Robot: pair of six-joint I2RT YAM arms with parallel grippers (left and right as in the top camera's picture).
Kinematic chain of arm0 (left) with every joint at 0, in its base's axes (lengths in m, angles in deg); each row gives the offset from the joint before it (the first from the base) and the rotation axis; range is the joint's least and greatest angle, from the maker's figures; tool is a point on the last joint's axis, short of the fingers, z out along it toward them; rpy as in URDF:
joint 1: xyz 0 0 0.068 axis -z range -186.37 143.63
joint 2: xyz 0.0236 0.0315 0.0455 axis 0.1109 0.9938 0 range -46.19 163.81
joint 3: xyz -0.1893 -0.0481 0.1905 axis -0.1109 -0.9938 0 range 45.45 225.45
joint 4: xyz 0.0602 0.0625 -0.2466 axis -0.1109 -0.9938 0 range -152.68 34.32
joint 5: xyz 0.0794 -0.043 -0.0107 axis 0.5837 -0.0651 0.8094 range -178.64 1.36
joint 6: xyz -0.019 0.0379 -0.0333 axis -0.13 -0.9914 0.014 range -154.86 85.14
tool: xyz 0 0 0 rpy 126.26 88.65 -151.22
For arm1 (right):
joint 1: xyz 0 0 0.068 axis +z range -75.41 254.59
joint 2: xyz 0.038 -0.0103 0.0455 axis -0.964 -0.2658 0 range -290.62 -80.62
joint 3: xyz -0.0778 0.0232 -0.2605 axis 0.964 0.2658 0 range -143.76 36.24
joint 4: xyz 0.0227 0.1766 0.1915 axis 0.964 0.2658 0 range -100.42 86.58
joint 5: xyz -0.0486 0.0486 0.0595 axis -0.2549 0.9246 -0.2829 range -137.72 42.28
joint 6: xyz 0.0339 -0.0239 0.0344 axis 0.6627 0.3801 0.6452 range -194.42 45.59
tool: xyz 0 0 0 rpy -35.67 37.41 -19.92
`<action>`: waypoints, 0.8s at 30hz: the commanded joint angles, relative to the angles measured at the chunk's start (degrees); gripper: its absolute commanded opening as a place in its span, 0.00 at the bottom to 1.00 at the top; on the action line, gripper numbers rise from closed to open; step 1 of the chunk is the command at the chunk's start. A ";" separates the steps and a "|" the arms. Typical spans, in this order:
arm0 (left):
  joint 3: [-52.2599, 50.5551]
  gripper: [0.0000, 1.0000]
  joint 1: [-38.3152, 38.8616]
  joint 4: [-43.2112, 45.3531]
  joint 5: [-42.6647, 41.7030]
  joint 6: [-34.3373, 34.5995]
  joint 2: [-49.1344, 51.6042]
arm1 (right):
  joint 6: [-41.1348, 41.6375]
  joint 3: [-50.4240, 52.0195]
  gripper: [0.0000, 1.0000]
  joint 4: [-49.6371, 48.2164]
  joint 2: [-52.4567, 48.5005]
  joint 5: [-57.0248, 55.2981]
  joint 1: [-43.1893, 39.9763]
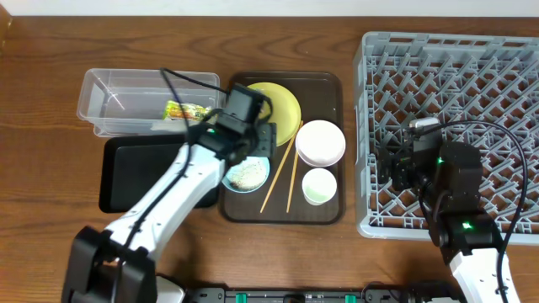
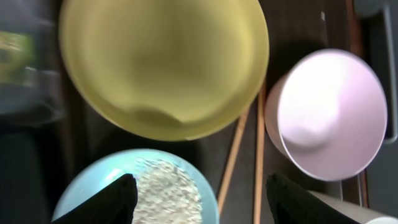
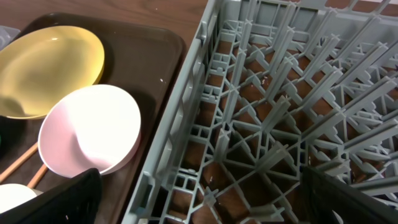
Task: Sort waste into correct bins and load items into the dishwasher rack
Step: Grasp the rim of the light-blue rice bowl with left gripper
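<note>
- Two left gripper (image 2: 200, 190) fingers are being held apart over the light blue bowl (image 2: 93, 180).
- Right gripper (image 3: 200, 180) is being held spread above the dishwasher rack (image 3: 280, 93).

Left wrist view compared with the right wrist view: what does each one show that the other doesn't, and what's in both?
Only the left wrist view shows the blue bowl with rice in it. Only the right wrist view shows the inside of the rack; the left one shows just its edge. Both show the plate, the white bowl, the chopsticks and the brown tray under them.
</note>
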 commanded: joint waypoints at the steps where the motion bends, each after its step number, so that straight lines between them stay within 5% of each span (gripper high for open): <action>1: -0.72 0.69 2.19 0.07 -0.11 1.16 2.95 | 0.81 -1.31 0.99 0.11 -0.02 0.42 -0.44; 16: -0.72 0.54 3.34 -0.76 -0.17 6.12 13.57 | 0.79 -1.31 0.99 0.66 0.00 0.42 -0.44; 24: -0.72 0.36 3.34 -0.50 -0.17 6.14 14.40 | 0.79 -1.31 0.99 0.66 -0.02 0.42 -0.44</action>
